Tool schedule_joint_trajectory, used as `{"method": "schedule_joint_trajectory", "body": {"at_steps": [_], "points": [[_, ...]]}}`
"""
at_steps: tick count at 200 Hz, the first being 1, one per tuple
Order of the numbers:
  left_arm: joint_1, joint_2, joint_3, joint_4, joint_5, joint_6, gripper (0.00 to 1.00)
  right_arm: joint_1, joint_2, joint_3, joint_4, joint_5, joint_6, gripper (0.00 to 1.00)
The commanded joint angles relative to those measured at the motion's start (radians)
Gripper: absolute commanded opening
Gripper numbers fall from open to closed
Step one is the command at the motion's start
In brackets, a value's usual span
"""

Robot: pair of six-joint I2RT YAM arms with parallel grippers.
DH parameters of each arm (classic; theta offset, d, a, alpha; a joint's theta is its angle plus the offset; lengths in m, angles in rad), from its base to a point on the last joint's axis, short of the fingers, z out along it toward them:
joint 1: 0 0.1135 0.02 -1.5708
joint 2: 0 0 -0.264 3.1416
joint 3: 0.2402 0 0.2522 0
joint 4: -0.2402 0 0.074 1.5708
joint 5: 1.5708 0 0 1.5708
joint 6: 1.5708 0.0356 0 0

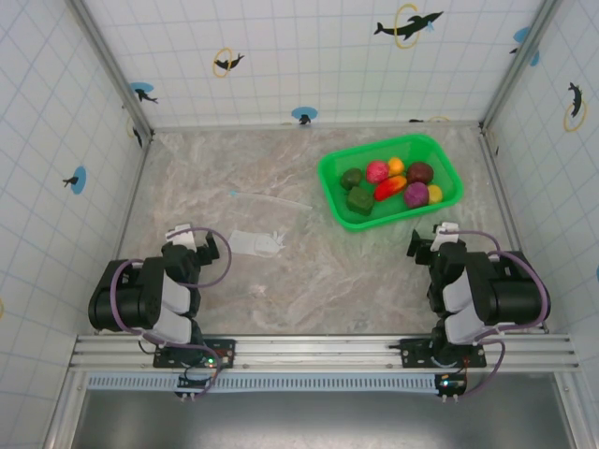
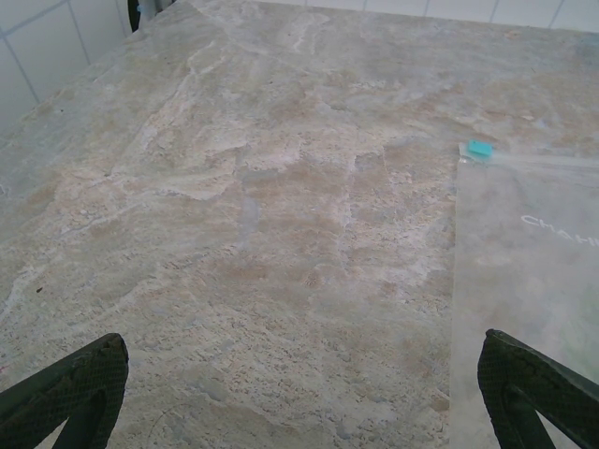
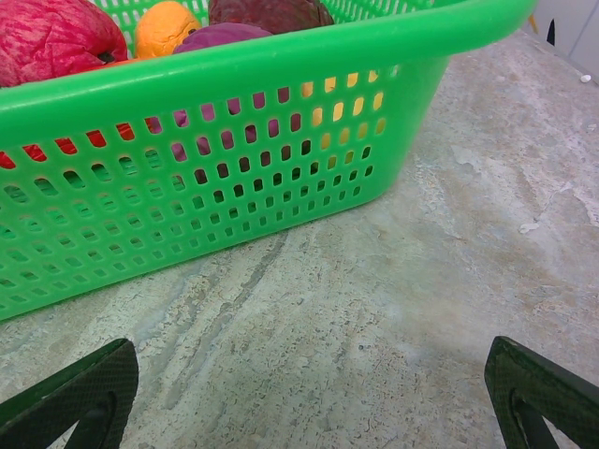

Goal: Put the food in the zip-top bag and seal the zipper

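Top external view first. Shows the zip-top bag (image 1: 262, 224) lying flat on the tabletop (image 1: 281, 290), just to the right of the left end effector (image 1: 197, 245), with the zipper (image 1: 271, 199) along its far edge. Shows all the food (image 1: 388, 185) heaped in the green basket (image 1: 325, 180) at the far right, just beyond the right end effector (image 1: 429, 241). Puts both arms folded near their bases, touching nothing. Reads as the opening step: nothing bagged, first pick not yet made.

Left wrist view next. Gives the left end effector (image 2: 304, 407) spread wide and empty, low over bare tabletop. Catches the bag's far left corner at right, the zipper strip and its pale-blue end piece (image 2: 480, 149) far more sharply than from above, plus faint print on the film. Cannot tell whether the mouth is open or pressed closed.

Right wrist view last. Gives the right end effector (image 3: 304, 407) likewise spread and empty, facing the basket's perforated wall, with red, orange, magenta and maroon pieces peeking over the rim. Brings out the wall's height, flattened from overhead.

Probably calls next for rising over that rim, descending onto one piece, and getting the bag's mouth held open on the left.
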State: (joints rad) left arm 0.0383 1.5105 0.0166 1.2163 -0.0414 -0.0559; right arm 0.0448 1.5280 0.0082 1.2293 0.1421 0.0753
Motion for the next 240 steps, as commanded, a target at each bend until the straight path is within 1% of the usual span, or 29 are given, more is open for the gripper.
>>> {"method": "schedule_joint_trajectory", "body": {"at_steps": [1,31,50,60,62,67,82,96,106,122,141,148,158,172,183,196,210,221,230,235,240], "points": [[-0.006,-0.01,0.008,0.003,0.012,-0.002,0.98,-0.002,-0.011,-0.01,0.028,0.013,0.004,0.98],[-0.005,-0.013,0.001,0.012,0.013,0.0,0.98,-0.003,-0.012,-0.01,0.027,0.008,0.005,0.98],[-0.006,-0.047,-0.001,-0.009,0.059,0.022,0.98,-0.006,-0.028,-0.008,0.018,0.014,0.009,0.98],[-0.006,-0.077,0.0,-0.038,0.059,0.02,0.98,-0.006,-0.078,0.009,-0.059,0.02,0.009,0.98],[-0.007,-0.086,0.0,-0.045,0.054,0.02,0.98,-0.006,-0.081,0.012,-0.059,0.019,0.009,0.98],[-0.006,-0.105,0.001,-0.068,0.042,0.016,0.98,-0.004,-0.123,0.032,-0.134,0.019,0.007,0.98],[-0.007,-0.171,0.005,-0.118,-0.01,-0.006,0.98,0.01,-0.213,0.074,-0.259,0.025,-0.01,0.98],[-0.007,-0.226,0.017,-0.163,-0.033,-0.014,0.98,0.038,-0.296,0.075,-0.249,0.028,-0.011,0.98],[-0.013,-0.27,0.024,-0.174,-0.029,-0.002,0.98,0.08,-0.364,0.09,-0.277,0.044,-0.029,0.98],[-0.026,-0.35,0.057,-0.249,-0.02,0.025,0.98,0.142,-0.44,0.133,-0.367,0.077,-0.061,0.98],[-0.028,-0.456,0.078,-0.303,-0.073,0.008,0.97,0.202,-0.545,0.15,-0.432,0.146,-0.037,0.98],[-0.028,-0.49,0.09,-0.322,-0.072,0.005,0.98,0.233,-0.574,0.162,-0.463,0.15,-0.031,0.98],[-0.033,-0.524,0.118,-0.343,-0.016,0.015,0.98,0.29,-0.602,0.2,-0.532,0.122,-0.052,0.98],[-0.05,-0.559,0.172,-0.383,0.113,0.035,0.98,0.415,-0.633,0.282,-0.667,0.084,-0.122,0.98],[-0.092,-0.581,0.216,-0.406,0.168,0.053,0.98,0.523,-0.651,0.345,-0.769,0.094,-0.146,0.98],[-0.156,-0.585,0.272,-0.43,0.176,0.021,0.98,0.645,-0.676,0.41,-0.878,0.144,-0.135,0.98],[-0.25,-0.568,0.367,-0.538,0.177,0.015,0.98,0.764,-0.689,0.498,-1.016,0.211,-0.118,0.98],[-0.343,-0.538,0.465,-0.665,0.113,0.026,0.98,0.837,-0.69,0.568,-1.123,0.269,-0.069,0.98],[-0.427,-0.509,0.553,-0.777,0.016,0.015,0.98,0.872,-0.686,0.632,-1.225,0.299,-0.019,0.98],[-0.454,-0.49,0.602,-0.838,-0.031,0.002,0.98,0.89,-0.68,0.668,-1.269,0.318,0.006,0.98],[-0.512,-0.468,0.656,-0.899,-0.069,-0.008,0.98,0.907,-0.673,0.706,-1.32,0.35,0.033,0.98]]}}
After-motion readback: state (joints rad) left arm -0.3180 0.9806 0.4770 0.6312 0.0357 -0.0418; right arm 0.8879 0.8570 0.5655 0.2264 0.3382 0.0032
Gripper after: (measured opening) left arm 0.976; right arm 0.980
